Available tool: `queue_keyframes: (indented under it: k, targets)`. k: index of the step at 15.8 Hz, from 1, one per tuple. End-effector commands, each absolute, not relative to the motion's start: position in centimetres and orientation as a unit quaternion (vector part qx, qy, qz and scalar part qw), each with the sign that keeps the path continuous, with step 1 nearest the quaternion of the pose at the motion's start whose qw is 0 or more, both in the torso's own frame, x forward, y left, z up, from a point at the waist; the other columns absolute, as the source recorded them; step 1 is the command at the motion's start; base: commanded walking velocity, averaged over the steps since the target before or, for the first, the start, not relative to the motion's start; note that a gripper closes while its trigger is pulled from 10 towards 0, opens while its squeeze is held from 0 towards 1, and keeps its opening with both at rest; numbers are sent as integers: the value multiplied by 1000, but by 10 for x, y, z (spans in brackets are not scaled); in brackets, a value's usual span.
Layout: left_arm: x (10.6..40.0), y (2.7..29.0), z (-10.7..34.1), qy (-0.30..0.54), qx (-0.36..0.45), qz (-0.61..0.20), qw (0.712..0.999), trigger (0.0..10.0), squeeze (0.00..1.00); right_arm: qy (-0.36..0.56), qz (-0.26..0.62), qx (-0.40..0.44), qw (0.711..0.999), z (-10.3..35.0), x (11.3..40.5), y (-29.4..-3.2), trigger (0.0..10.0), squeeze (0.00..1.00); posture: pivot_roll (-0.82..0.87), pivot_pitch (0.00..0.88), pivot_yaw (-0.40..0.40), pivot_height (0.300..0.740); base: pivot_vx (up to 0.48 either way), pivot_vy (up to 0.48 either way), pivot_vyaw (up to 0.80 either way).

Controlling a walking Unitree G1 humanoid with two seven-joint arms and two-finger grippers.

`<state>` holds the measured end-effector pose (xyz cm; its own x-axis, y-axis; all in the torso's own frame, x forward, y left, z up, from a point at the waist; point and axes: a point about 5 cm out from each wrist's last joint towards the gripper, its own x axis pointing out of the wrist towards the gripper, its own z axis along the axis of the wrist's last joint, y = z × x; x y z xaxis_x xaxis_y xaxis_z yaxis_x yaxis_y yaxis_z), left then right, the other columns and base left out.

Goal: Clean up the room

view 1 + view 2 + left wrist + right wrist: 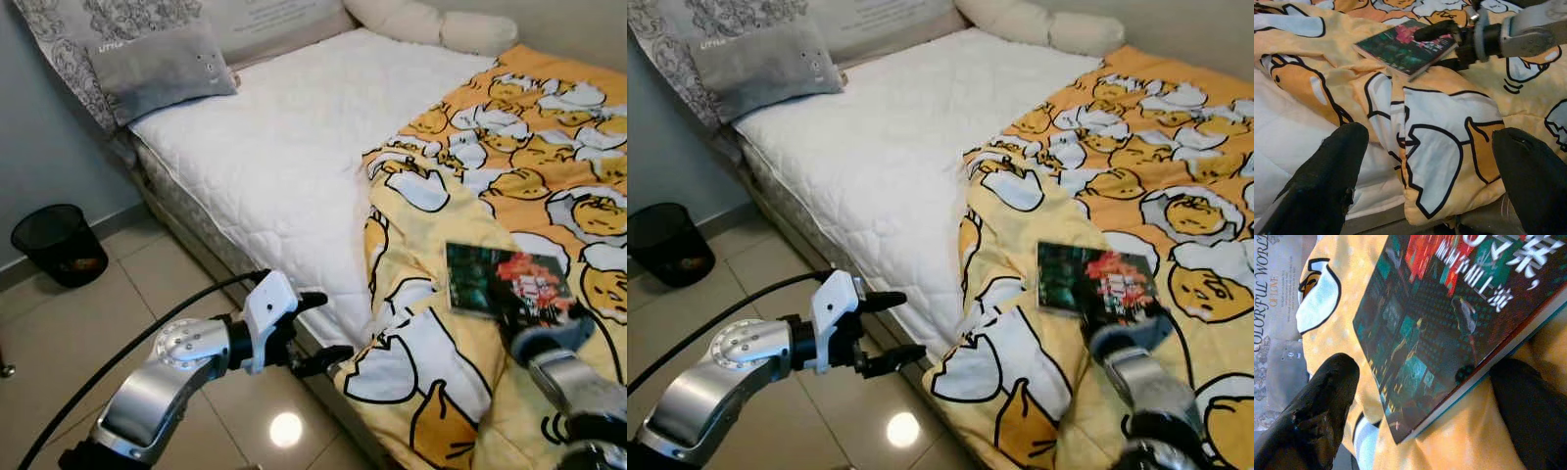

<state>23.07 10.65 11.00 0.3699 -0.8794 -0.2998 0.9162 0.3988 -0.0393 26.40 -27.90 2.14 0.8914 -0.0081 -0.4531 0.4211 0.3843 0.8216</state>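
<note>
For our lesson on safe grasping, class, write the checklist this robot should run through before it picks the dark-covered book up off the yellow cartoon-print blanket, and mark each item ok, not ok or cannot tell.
1. Dark-covered paperback book lies flat on the yellow cartoon-print blanket: ok.
2. Right gripper open: ok.
3. Right gripper at the book's near edge, one finger above the cover, one beneath: ok.
4. Book already clamped: not ok; a gap shows in the right wrist view.
5. Left gripper open and clear of the book, off the bed's edge: ok.
6. Black mesh wastebasket away from both arms: ok.
</note>
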Motion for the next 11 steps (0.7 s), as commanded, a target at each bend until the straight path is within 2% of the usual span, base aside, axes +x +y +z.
queue_keyframes:
  k: [1,3,7,11]
  targets:
    - [232,107,113,139,72,-550,820,10000,0,202,-129,530,813,18,274,-267,10000,0,-140,0,94,740,0,0,0]
    - [233,106,113,141,73,-552,818,10000,0,210,-197,508,812,9,275,-269,10000,0,-135,0,97,740,0,0,0]
    - [232,107,112,143,76,-546,822,10000,0,151,-288,540,776,5,270,-283,10000,0,-122,0,95,740,0,0,0]
    - [232,109,114,142,77,-540,826,10000,0,45,-272,590,759,24,284,-290,10000,0,-114,0,98,740,0,0,0]
